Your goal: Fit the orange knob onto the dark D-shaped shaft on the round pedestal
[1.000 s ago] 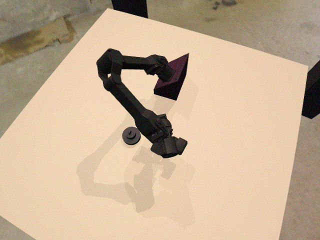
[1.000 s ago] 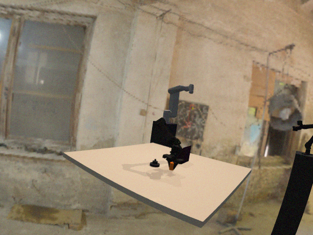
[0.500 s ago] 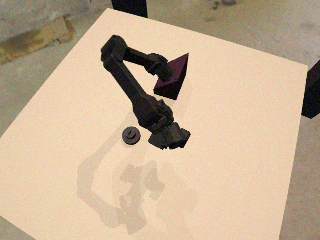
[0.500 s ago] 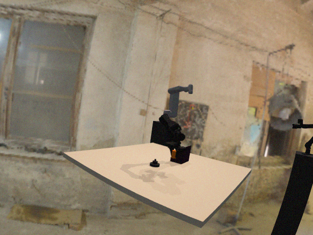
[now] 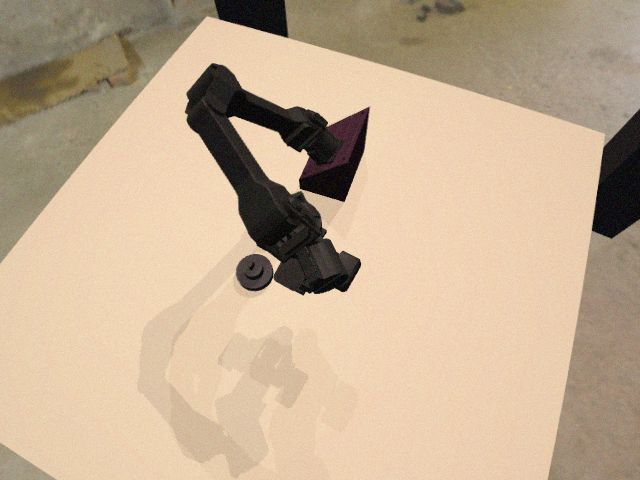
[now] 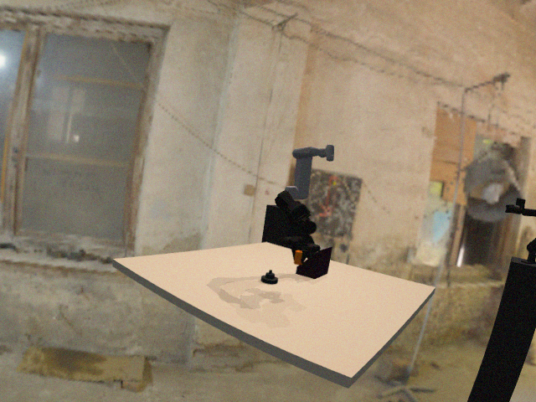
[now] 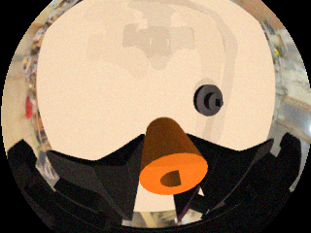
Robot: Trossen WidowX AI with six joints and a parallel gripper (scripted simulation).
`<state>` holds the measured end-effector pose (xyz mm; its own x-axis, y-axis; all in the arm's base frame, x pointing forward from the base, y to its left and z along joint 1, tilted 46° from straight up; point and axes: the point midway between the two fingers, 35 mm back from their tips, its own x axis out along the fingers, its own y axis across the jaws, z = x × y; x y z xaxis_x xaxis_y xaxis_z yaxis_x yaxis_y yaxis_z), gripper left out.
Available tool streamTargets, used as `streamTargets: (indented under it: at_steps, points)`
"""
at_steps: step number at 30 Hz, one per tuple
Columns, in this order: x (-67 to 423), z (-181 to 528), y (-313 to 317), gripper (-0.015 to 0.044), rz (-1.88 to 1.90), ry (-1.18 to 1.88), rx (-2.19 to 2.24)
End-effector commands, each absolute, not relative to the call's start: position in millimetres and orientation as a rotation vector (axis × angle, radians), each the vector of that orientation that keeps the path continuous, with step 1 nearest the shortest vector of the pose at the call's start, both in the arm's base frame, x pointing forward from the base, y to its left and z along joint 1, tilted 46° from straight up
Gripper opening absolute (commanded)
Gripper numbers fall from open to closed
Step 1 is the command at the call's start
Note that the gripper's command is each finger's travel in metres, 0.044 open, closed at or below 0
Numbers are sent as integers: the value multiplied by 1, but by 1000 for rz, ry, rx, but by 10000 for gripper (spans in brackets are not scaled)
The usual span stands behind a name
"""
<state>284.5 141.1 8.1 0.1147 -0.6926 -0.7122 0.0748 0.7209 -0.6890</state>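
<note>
My gripper (image 5: 316,273) (image 6: 301,254) (image 7: 163,138) is shut on the orange knob (image 6: 297,256) (image 7: 170,154) and holds it in the air above the table (image 5: 465,268). In the wrist view the knob's hole faces the camera, with one dark finger on each side. The knob is hidden under the gripper in the top view. The dark round pedestal (image 5: 254,273) (image 6: 269,279) (image 7: 208,99) with its short shaft (image 5: 252,266) stands on the table just left of the gripper in the top view. The shaft's flat side shows in the wrist view.
A dark purple wedge block (image 5: 338,155) (image 6: 316,265) stands behind the gripper near the arm's base. Black posts (image 5: 617,180) (image 6: 502,324) stand off the table's edges. The arm's shadow falls on the table in front of the pedestal.
</note>
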Motion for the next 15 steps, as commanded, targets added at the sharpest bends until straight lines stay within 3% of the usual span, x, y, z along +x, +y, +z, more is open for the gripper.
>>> streamTargets:
  at_steps: [1, 15]
  points:
    - [290, 17, 134, 0, -596, 1339, -561]
    - [303, 37, 95, 0, -591, 1339, -559]
